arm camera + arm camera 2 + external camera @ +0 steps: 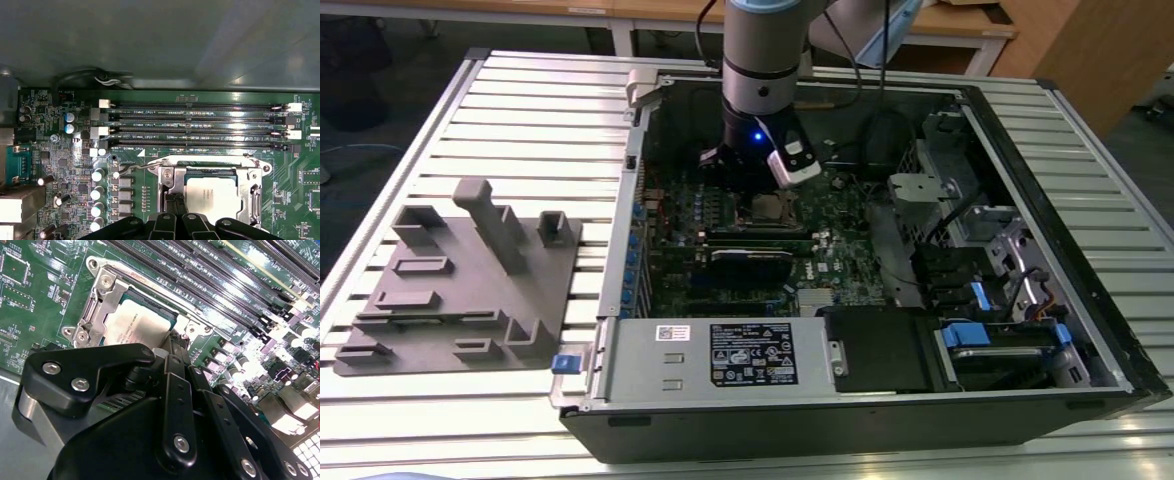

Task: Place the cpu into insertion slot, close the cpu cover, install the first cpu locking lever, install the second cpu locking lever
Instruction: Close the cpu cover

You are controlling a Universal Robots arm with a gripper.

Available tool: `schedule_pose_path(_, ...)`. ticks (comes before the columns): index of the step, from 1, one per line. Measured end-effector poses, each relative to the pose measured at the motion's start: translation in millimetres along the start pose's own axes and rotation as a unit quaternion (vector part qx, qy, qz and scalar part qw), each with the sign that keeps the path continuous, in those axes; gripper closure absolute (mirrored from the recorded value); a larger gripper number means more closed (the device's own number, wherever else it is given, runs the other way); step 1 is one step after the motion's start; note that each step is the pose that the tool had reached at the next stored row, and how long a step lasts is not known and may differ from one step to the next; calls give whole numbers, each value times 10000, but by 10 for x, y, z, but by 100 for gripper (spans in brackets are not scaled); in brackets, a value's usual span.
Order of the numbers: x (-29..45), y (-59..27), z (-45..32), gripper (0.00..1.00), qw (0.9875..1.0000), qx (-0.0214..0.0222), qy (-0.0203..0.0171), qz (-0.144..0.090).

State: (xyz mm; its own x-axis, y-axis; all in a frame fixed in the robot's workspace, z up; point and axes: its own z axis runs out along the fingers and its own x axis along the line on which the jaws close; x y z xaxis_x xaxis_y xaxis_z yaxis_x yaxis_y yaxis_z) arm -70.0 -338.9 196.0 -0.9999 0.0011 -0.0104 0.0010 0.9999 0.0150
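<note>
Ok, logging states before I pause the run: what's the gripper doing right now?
Gripper: shut, nothing visibly held, tips down at the edge of the cpu cover, with the cpu seated beneath.

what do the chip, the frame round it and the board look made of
Chip: metal top, dull silver-grey and matte, with a soft sheen only.
Frame: probably plated steel; bright silver, with sharp glints along its edges.
Board: green lacquered circuit laminate, likely fibreglass; glossy, with fine traces.
</note>
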Motion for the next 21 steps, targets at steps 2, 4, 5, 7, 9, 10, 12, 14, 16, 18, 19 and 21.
schedule_pose_path(2,-1,2,-9,89,10000,-5,-3,0)
schedule_pose_path(4,-3,5,-24,89,10000,-11,-8,0)
schedule_pose_path(5,-4,6,-34,89,10000,-12,-8,0)
schedule_pose_path(7,-1,3,-59,89,10000,-3,-2,0)
schedule_pose_path(9,-2,3,-77,89,10000,-4,-2,0)
schedule_pose_path(10,-2,3,-88,89,10000,-3,-2,0)
schedule_pose_path(12,-2,3,-112,89,10000,-3,-2,0)
schedule_pose_path(14,-2,4,-135,89,10000,-3,-2,0)
schedule_pose_path(16,-3,4,-167,89,10000,-3,-2,0)
schedule_pose_path(18,-3,5,-200,89,10000,-3,-2,0)
schedule_pose_path(19,-3,5,-213,89,10000,-2,-2,0)
schedule_pose_path(21,-4,5,-213,89,10000,-4,-2,0)
